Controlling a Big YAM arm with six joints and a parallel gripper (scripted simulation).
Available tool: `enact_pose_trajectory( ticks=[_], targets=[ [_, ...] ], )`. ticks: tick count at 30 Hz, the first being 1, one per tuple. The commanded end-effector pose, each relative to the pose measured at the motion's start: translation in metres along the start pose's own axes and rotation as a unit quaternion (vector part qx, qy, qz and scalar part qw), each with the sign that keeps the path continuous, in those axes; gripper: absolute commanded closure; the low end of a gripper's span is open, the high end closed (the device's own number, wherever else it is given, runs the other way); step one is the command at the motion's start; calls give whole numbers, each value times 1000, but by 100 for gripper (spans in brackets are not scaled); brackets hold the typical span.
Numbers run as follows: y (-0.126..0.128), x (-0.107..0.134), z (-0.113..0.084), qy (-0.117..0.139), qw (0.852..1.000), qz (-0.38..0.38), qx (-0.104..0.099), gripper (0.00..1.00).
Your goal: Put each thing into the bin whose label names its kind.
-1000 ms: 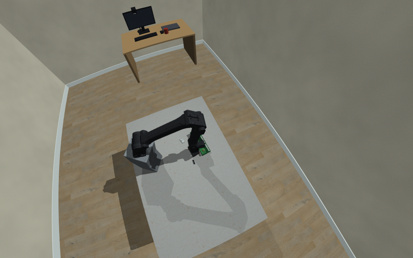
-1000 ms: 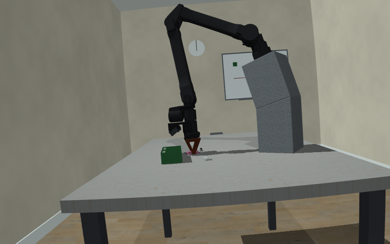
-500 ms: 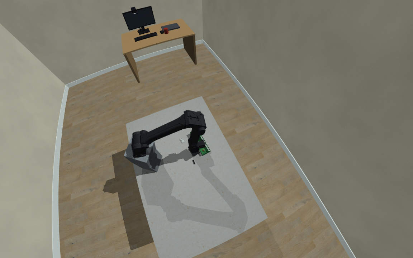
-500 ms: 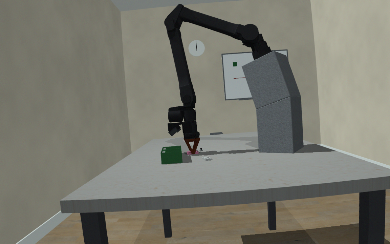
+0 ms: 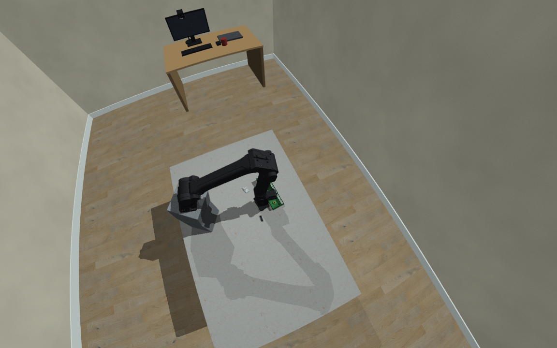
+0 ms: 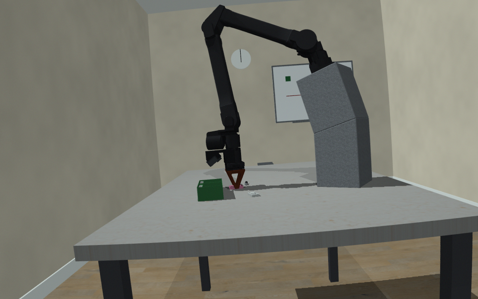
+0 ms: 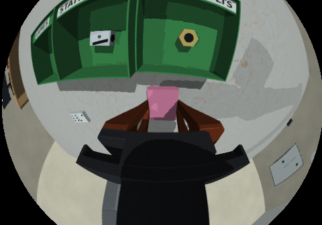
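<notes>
Between rust-brown wedge fingers — pink block (image 7: 163, 102) (image 6: 232, 187), perhaps rubber | pincer (image 7: 162, 103) (image 6: 236, 187) — pinching it

Arm (image 5: 227, 175) (image 6: 218, 70): matte black, with long smooth links and rounded joint housings. Gripper (image 6: 235, 185) (image 7: 162, 103): black body, flared side brackets; fingers (image 6: 240, 177) rust-brown, tapered, each with a triangular cutout.

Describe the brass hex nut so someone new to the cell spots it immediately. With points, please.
On the light table top (image 5: 271, 277) (image 6: 288, 215) (image 7: 111, 104) stands the green three-part bin (image 5: 276, 206) (image 6: 210, 190) (image 7: 134, 33). In its NUTS+BOLTS compartment lies a gold-coloured hexagon (image 5: 274, 202) (image 7: 182, 41) with a dark round hole. Its white neighbour (image 7: 99, 37), in STATIONERY, is boxy with a black slot.
</notes>
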State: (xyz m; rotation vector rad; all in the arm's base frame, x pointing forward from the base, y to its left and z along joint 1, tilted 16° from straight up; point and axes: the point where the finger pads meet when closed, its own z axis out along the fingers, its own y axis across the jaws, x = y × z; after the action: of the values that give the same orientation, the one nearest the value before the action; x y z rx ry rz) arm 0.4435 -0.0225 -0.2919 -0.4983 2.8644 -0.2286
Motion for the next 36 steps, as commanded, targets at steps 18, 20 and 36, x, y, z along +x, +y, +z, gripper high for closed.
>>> enact_pose_trajectory(
  ticks=[18,20,36],
  targets=[
    [1,-6,-45,-5,1000,0,0,66],
    [1,-6,-51,-6,1000,0,0,66],
    [7,6,-60,6,1000,-2,-4,66]
  ],
)
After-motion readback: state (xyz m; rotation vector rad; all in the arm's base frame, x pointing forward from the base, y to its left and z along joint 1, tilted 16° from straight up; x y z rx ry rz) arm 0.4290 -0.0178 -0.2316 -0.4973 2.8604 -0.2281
